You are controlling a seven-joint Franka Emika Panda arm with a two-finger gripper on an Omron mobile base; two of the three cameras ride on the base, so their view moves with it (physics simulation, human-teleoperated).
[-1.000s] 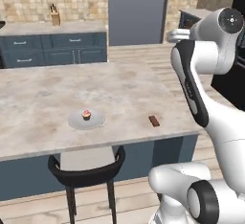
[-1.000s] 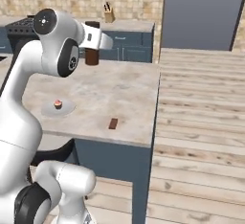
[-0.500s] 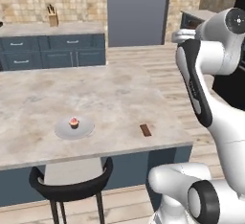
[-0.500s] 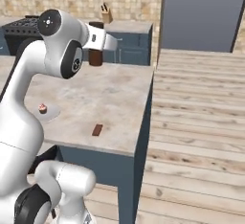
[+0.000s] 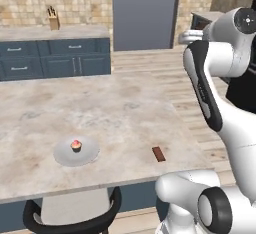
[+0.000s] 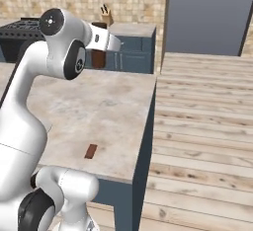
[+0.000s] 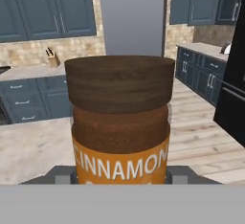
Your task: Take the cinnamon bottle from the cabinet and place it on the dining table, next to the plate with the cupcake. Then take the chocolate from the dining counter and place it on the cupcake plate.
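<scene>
Above the dining table (image 6: 113, 101), my pincer (image 6: 99, 57) grips the cinnamon bottle (image 7: 119, 117) upright, well apart from the plate (image 5: 76, 152).

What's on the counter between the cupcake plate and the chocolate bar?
Nothing: in the left base view, bare marbled stone separates the plate from the chocolate.
</scene>
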